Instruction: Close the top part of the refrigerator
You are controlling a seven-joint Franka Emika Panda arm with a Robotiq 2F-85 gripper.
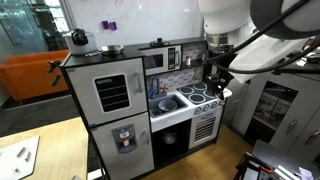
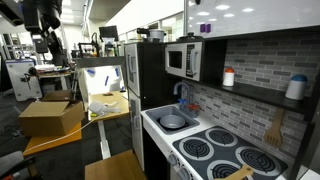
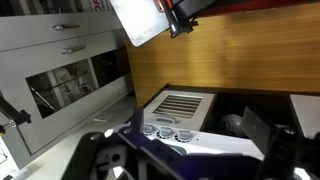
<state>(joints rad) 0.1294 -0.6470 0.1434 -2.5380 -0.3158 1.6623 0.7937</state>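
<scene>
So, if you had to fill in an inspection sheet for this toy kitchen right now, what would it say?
Surface: toy counter with sink and stove burners; wooden floor below.
Job's things: refrigerator, light grey doors in a black frame; top door faces front and looks shut or nearly so; a gap cannot be judged.
Clutter: kettle and pot on the refrigerator's top.
Fingers: spread open, empty, at the stove end, away from the door.
Cables: a dark cable seems to run along the arm.
Surroundings: orange sofa, cardboard box, glass-front cabinet.
</scene>
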